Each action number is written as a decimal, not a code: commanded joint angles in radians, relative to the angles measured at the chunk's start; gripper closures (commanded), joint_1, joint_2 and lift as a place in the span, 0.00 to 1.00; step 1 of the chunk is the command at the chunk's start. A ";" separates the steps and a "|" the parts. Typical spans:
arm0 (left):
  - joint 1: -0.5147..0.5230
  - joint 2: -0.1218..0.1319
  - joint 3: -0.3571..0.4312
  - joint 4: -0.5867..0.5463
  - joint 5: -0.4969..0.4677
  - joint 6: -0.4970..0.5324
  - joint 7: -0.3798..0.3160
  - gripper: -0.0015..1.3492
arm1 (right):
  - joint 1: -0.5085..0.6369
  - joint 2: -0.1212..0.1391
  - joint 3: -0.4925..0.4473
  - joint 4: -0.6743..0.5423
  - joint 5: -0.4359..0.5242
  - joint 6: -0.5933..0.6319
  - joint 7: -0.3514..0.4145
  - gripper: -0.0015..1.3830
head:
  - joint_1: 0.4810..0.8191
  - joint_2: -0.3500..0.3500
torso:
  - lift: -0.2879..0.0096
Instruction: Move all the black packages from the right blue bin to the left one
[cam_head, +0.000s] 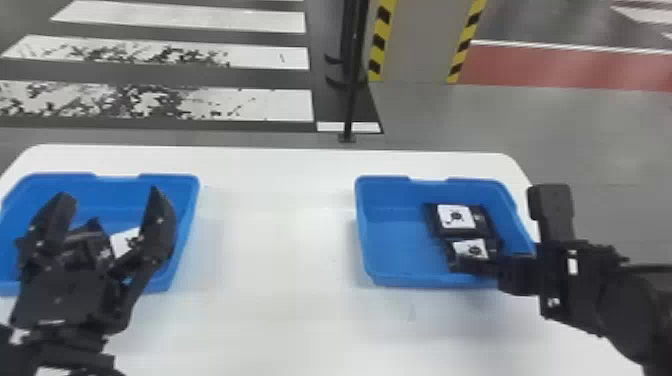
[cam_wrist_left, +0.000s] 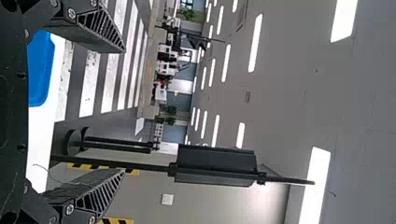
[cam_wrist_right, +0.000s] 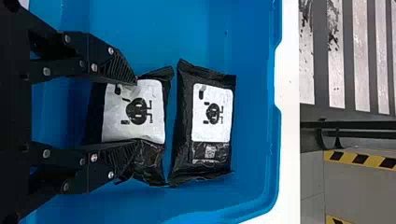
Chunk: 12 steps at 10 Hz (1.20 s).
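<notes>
Over the table (cam_head: 280, 240), between the left bin (cam_head: 170, 180) and the right bin (cam_head: 400, 250), a hand could pass. The left hand (cam_head: 109, 196) stood in the way at the left bin. The right bin had free space at its left side.

R gripper (cam_head: 492, 270) in R blue bin (cam_wrist_right: 252, 46), jaws apart, tips at opp. edges of closer black pkg's (cam_wrist_right: 152, 161) white label (cam_wrist_right: 156, 112). 2nd black pkg (cam_wrist_right: 183, 112), also w/ white label (cam_wrist_right: 222, 128), just beside. White surface (cam_wrist_right: 289, 186) beyond.
</notes>
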 joint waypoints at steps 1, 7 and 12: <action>0.000 0.000 0.000 0.000 0.000 0.000 -0.001 0.12 | 0.002 0.000 0.001 0.003 -0.015 -0.002 -0.001 0.81 | 0.63 0.36 | 0.35; 0.002 0.000 0.002 0.000 0.006 -0.022 -0.001 0.12 | 0.044 -0.002 -0.027 0.010 -0.081 -0.205 0.035 0.83 | 0.63 0.39 | 0.35; 0.002 0.000 -0.014 0.000 0.038 -0.039 -0.001 0.11 | 0.034 -0.008 0.001 0.153 -0.270 -0.637 0.213 0.83 | 0.63 0.45 | 0.35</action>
